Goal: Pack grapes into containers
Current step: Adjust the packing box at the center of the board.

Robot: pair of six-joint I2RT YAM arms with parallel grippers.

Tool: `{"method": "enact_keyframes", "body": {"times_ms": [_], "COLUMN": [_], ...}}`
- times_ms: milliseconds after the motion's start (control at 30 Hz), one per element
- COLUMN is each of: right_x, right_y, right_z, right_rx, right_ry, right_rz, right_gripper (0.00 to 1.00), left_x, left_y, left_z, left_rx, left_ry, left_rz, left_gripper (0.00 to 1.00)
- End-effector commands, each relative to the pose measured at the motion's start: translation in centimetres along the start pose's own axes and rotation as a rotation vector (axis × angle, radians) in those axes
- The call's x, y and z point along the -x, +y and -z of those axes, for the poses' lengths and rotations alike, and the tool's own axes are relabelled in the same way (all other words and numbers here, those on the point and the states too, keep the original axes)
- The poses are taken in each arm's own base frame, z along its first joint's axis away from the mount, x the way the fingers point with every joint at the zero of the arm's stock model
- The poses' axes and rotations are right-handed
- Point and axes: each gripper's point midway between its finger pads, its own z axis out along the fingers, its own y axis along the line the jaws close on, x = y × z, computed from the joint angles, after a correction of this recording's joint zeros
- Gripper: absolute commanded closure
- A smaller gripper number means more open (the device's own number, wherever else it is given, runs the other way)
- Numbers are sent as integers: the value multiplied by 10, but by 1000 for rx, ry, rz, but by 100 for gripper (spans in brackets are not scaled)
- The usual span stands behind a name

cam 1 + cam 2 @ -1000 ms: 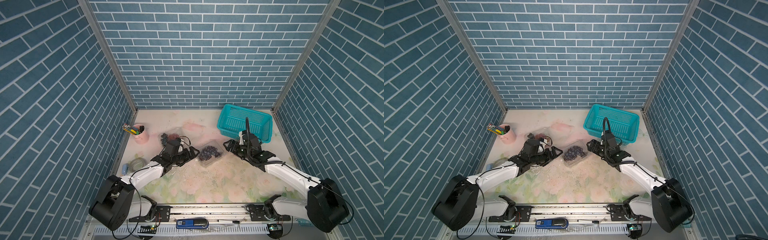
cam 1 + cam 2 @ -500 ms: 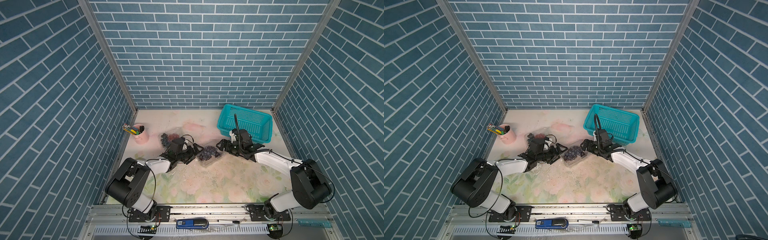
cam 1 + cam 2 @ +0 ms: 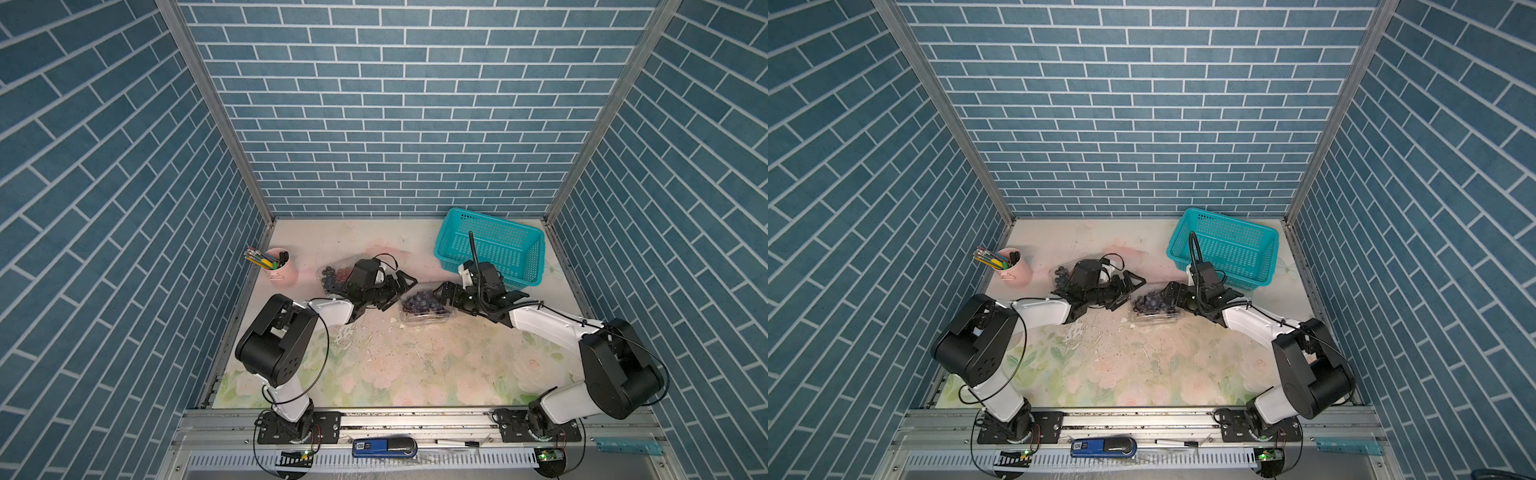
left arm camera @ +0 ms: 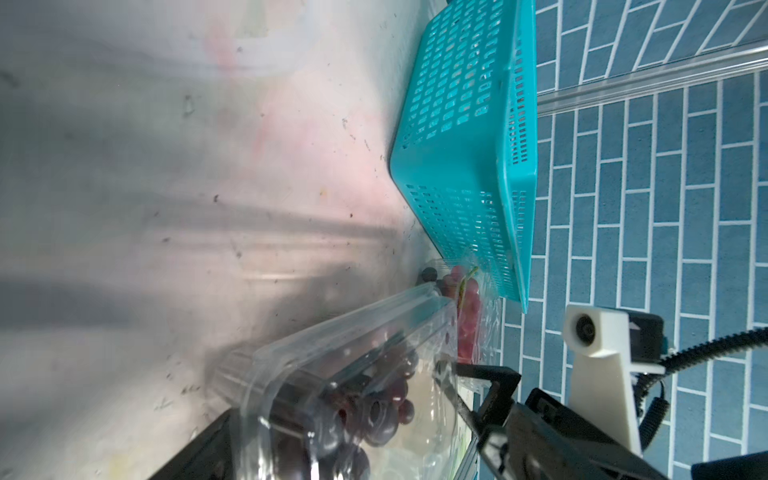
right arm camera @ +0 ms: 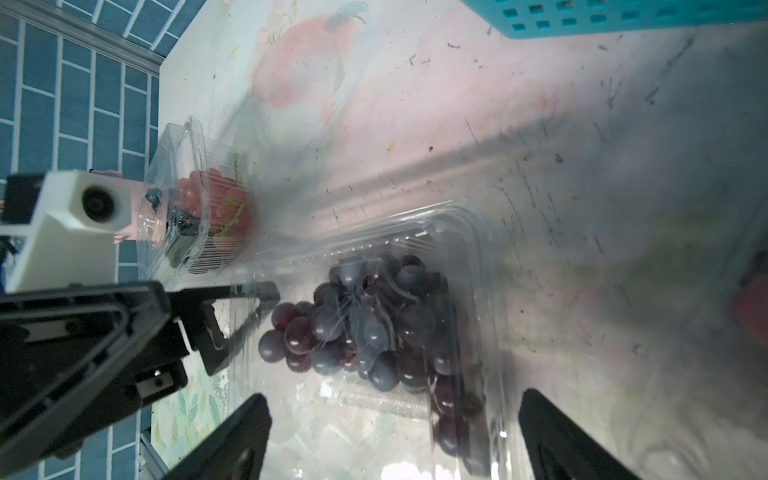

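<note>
A clear container (image 3: 424, 316) holding dark purple grapes (image 3: 419, 301) lies at mid-table between both arms. My left gripper (image 3: 401, 293) is open at its left end, and in the left wrist view the container (image 4: 332, 345) sits between the jaws. My right gripper (image 5: 395, 415) is open too, its fingers (image 5: 232, 436) straddling the right end of the container (image 5: 469, 249) over the grapes (image 5: 365, 324). Behind the left arm a second container (image 3: 332, 276) holds red grapes (image 5: 216, 199) and dark ones.
A teal perforated basket (image 3: 490, 249) stands at the back right, just behind the right wrist. A pink pen cup (image 3: 280, 270) is at the back left by the wall. Crumbs and small scraps dot the floral mat (image 3: 395, 365).
Both grippers have closed in on the dark-grape container, the left one moving right and the right one moving left. The right jaws have spread a little wider.
</note>
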Motion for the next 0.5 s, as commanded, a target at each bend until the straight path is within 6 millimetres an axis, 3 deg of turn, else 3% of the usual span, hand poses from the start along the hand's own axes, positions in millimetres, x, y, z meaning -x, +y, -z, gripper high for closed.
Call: {"method": "enact_keyframes", "body": {"times_ms": [0, 167, 300, 467], "right_x": [-1, -11, -18, -21], "right_y": [3, 6, 16, 14], "right_z": [6, 6, 6, 11], "right_rx": [21, 48, 66, 57], "right_ry": [-23, -26, -19, -27], "right_rz": [-36, -87, -83, -84], "right_gripper": [5, 5, 4, 3], "left_x": [8, 20, 27, 17], "left_y": [-6, -7, 5, 3], "left_z": [-9, -12, 11, 44], "left_rx": [-3, -9, 40, 98], "left_ry": [21, 34, 18, 31], "left_rz": [-39, -34, -25, -41], "left_gripper": [0, 0, 0, 0]}}
